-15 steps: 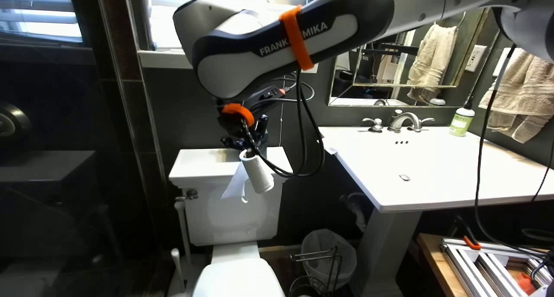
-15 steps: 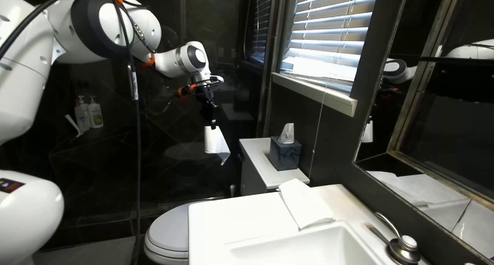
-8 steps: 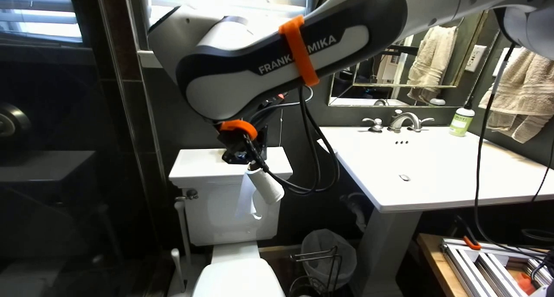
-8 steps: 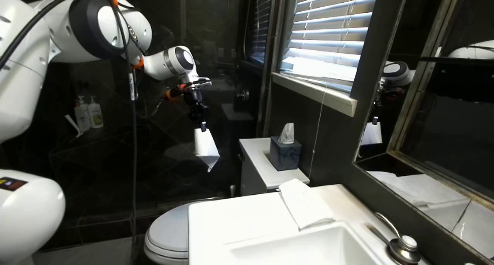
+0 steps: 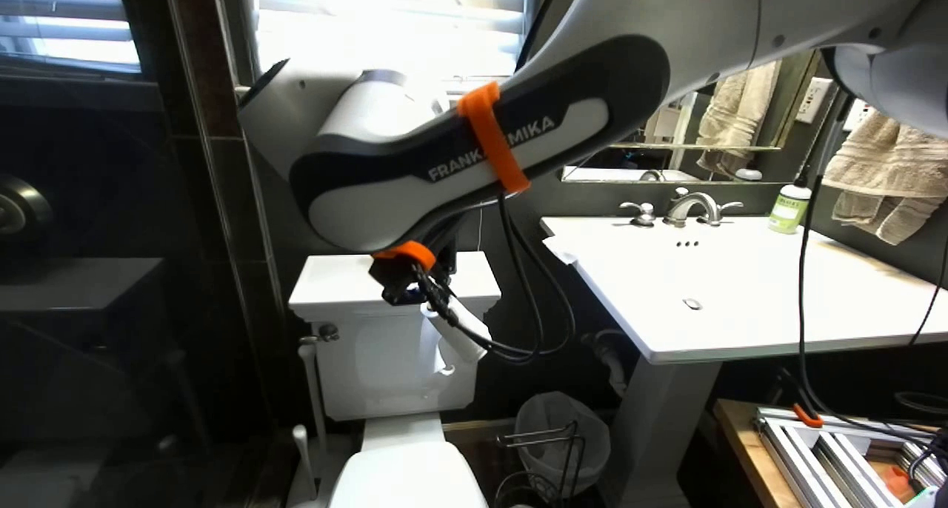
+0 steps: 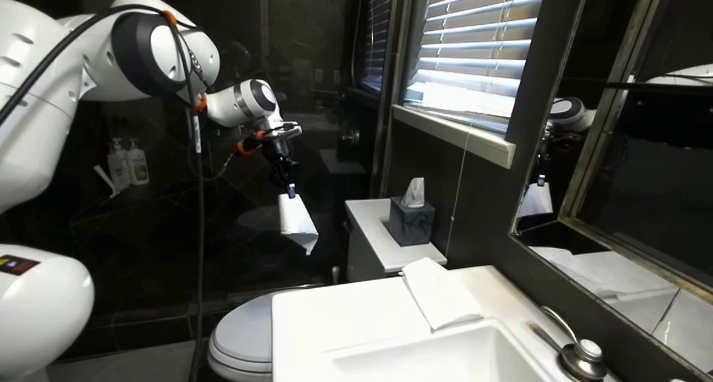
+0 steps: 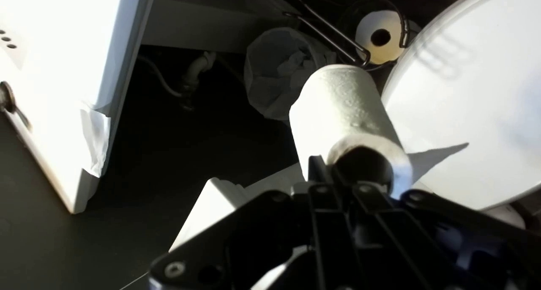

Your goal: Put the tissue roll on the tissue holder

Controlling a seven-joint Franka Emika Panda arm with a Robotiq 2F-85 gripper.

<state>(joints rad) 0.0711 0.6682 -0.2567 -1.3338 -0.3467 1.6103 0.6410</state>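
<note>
Nearly closed, the end effector (image 7: 327, 168) pinches the tissue roll (image 7: 344, 106) by its rim.

toilet (image 5: 385, 382) and sink (image 5: 748, 286) show in both exterior views; wrist view looks down, close-up.

White arm (image 6: 100, 81), orange strap (image 5: 493, 139) (across lettering (image 5: 532, 129)), black cables (image 6: 201, 220)

In an exterior view, cables (image 5: 440, 301) hide part of the tissue roll (image 5: 455, 338), and the bottom edge cuts off the tissue holder (image 5: 548, 441). In the wrist view, the roll's far end is hidden (it faces away), its core (image 7: 363, 165) unreadably dark.
</note>
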